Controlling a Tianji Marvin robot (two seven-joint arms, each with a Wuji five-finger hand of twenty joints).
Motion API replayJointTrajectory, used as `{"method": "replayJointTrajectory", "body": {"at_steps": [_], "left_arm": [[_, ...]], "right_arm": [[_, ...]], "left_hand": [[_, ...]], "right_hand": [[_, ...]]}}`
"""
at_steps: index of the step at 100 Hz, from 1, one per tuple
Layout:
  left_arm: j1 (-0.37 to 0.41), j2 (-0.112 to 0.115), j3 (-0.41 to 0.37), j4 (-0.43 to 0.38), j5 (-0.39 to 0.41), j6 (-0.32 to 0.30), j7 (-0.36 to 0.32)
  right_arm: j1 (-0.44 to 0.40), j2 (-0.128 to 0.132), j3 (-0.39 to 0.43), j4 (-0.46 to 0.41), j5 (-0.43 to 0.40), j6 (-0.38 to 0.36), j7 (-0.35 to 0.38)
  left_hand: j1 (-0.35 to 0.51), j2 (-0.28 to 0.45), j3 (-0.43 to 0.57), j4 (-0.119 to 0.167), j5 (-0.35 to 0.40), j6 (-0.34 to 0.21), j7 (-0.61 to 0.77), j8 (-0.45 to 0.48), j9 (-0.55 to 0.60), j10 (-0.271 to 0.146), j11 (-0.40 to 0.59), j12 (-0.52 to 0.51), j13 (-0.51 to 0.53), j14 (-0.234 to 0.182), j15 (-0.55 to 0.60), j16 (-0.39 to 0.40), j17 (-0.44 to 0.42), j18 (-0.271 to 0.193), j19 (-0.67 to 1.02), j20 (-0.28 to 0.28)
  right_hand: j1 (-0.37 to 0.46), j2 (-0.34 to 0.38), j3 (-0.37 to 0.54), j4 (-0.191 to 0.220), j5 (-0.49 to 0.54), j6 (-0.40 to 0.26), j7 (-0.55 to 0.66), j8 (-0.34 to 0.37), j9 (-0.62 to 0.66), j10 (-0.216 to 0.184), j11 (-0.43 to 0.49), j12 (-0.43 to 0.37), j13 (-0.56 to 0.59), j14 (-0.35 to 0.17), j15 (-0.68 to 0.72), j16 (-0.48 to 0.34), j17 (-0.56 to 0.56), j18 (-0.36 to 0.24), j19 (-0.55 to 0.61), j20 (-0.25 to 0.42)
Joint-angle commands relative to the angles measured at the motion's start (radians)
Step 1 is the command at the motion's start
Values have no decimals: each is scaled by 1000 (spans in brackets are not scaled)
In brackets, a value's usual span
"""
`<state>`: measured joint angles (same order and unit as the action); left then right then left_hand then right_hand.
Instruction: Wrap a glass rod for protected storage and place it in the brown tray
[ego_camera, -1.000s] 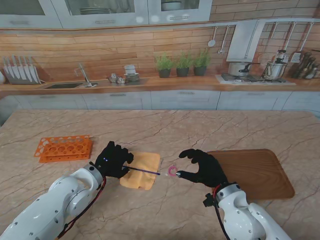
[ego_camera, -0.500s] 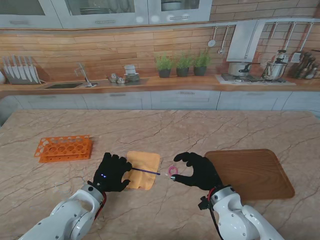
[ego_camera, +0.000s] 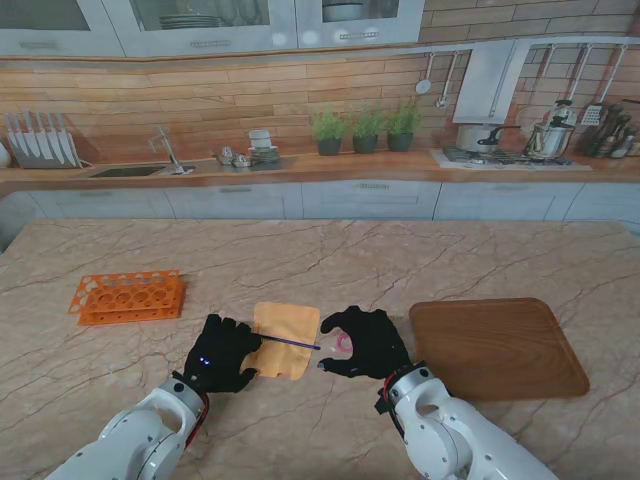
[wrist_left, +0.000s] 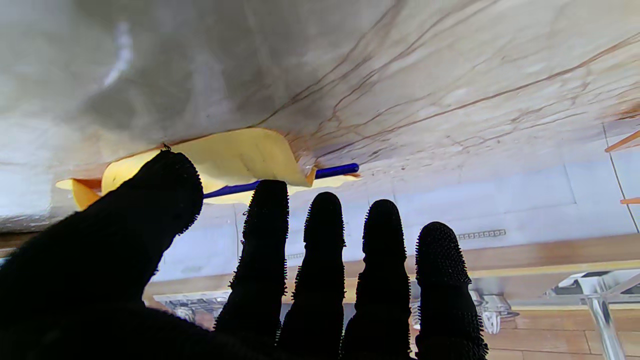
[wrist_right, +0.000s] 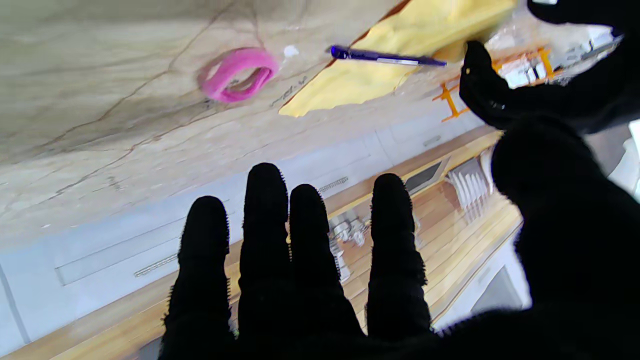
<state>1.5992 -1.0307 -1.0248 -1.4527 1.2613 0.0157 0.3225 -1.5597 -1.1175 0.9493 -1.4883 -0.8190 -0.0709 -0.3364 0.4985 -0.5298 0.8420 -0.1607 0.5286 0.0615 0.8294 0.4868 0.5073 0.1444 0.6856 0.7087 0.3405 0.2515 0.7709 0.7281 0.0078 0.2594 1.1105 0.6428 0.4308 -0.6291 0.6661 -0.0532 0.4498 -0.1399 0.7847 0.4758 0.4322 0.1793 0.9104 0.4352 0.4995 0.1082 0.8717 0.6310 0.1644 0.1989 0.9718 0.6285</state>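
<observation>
A thin purple glass rod (ego_camera: 291, 343) lies slantwise across a yellow cloth (ego_camera: 288, 325), its right tip past the cloth's edge. In the left wrist view a curled edge of the cloth (wrist_left: 235, 155) stands in front of the rod (wrist_left: 330, 171). My left hand (ego_camera: 222, 355) rests at the cloth's left near corner, fingers straight and apart, beside the rod's left end. My right hand (ego_camera: 365, 342) hovers open by the rod's right tip, partly covering a small pink ring (ego_camera: 346, 343). The ring (wrist_right: 237, 74) and rod (wrist_right: 385, 57) lie ahead of its fingers. The brown tray (ego_camera: 497, 347) sits on the right.
An orange test-tube rack (ego_camera: 128, 296) stands at the left, farther from me than my left hand. The marble table runs back to a kitchen counter with a sink, plants and a stove.
My right hand has slid left, from beside the tray to the pink ring and the rod's tip. My left hand has drawn back slightly nearer to me. Rod and cloth stay put.
</observation>
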Motion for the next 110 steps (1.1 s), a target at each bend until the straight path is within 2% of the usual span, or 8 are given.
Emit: {"method": "replayJointTrajectory", "body": {"at_steps": [1,10,30,36,40,55,75,110], "left_arm": [[-12,4,8,22,4,-1,13],[-31,2,20,48,-5,0,39],[-50,6,33,72,-2,-7,44],[-51,7,36,75,-1,-11,40],[-52,8,37,76,1,-14,39],[-44,5,34,69,-10,-29,45],[-37,3,31,60,-21,-42,40],[-37,-8,34,56,-70,-37,28]], "right_arm": [[33,-11,-22,22,-17,3,-4],[88,-16,-81,72,-12,11,-11],[180,-26,-185,145,-4,18,-7],[198,-29,-208,157,1,18,-5],[210,-31,-222,165,5,16,-4],[246,-33,-272,191,-7,8,-6],[277,-32,-325,217,-36,6,-18],[354,-47,-432,290,-68,-6,-76]], "left_hand": [[19,20,31,44,-25,13,-8,10,-30,13,27,18,-18,-8,15,20,-1,-17,29,19],[25,12,37,45,-31,11,-11,9,-31,13,29,20,-20,-9,17,24,-2,-16,28,20],[52,-10,67,46,11,-3,-8,8,-13,13,37,26,-6,-5,26,32,3,-10,28,23],[135,-63,47,-50,71,-47,44,-28,1,9,41,36,1,-6,26,40,7,-8,30,27],[184,-84,22,-80,92,-76,102,-60,11,5,45,39,8,-9,27,41,11,-10,31,30],[259,-50,-9,-79,175,-114,205,-95,47,-6,63,45,20,-11,33,40,16,-11,36,30],[277,-11,-19,-80,224,-99,228,-113,59,-8,66,44,23,-9,34,38,16,-13,37,29],[257,34,-66,-76,239,-92,233,-126,68,10,57,37,19,7,30,36,8,-7,31,27]], "right_hand": [[30,-26,14,10,21,-5,18,3,-24,22,73,48,-15,-13,123,65,12,-52,107,20],[34,-34,29,4,30,1,22,2,-12,31,169,132,3,-30,296,159,27,-90,259,93],[36,-48,45,-3,50,8,25,0,-1,42,220,210,36,-36,340,244,22,-102,349,136],[36,-49,45,-2,54,8,25,0,-5,44,219,211,32,-33,339,247,18,-102,351,137],[38,-51,44,-2,57,10,25,0,-10,46,215,210,24,-31,335,246,13,-100,349,136],[49,-64,55,-1,73,6,27,1,-31,58,202,203,4,-19,316,239,-6,-93,338,128],[11,-156,255,-41,98,-13,38,11,-61,72,203,178,-19,-5,304,215,-28,-83,345,102],[-10,-173,273,-52,123,-6,78,30,-107,94,225,176,-39,4,303,220,-48,-80,376,94]]}}
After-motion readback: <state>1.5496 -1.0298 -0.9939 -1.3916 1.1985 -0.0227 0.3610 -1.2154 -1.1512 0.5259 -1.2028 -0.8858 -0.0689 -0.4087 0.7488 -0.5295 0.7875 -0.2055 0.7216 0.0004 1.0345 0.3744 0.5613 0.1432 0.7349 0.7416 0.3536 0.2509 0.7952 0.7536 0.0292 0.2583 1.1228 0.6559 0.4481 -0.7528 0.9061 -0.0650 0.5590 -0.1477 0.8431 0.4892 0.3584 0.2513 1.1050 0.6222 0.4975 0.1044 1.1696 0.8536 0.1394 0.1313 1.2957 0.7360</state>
